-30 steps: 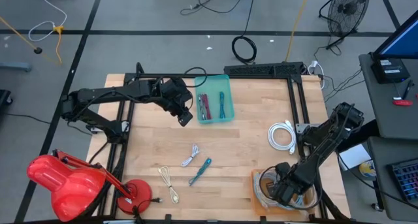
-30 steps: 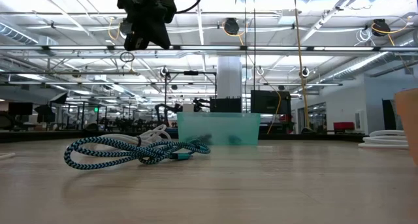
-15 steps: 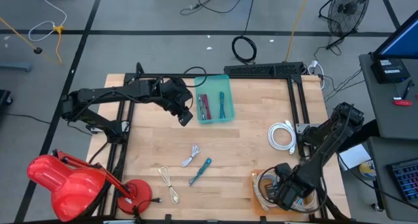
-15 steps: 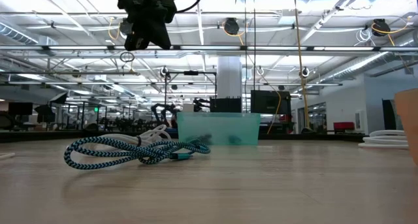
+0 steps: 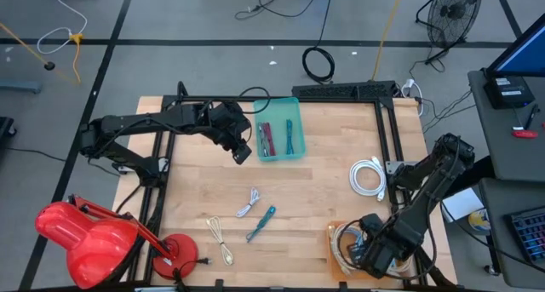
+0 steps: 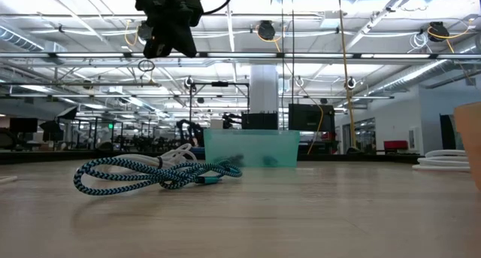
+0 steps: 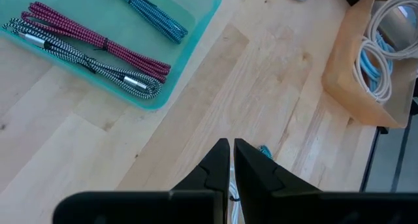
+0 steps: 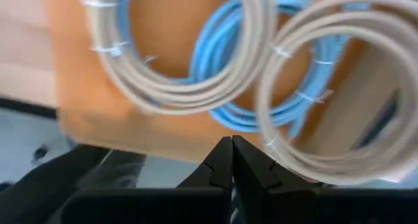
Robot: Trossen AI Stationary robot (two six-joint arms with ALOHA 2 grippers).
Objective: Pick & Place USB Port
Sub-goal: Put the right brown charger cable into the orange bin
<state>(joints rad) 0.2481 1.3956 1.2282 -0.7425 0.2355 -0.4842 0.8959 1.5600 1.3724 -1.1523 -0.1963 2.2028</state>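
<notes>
Teal tray (image 5: 280, 130) beside it, my left claw (image 5: 242, 152) hovers clenched and empty; next I must open over the teal cable (image 5: 261, 223).

Three braided cables lie in the teal tray (image 5: 293, 154): one red (image 7: 98, 41), one black-and-white (image 7: 85, 64) and one teal (image 7: 150, 16). Three more cables lie loose on the desk (image 5: 298, 198), one white-grey (image 5: 249, 204), one teal (image 5: 261, 223) and one cream (image 5: 220, 239), plus one white coil (image 5: 368, 176). The brown box (image 5: 334, 258) holds three coils, two beige (image 8: 176, 54) and one blue (image 8: 251, 113).
</notes>
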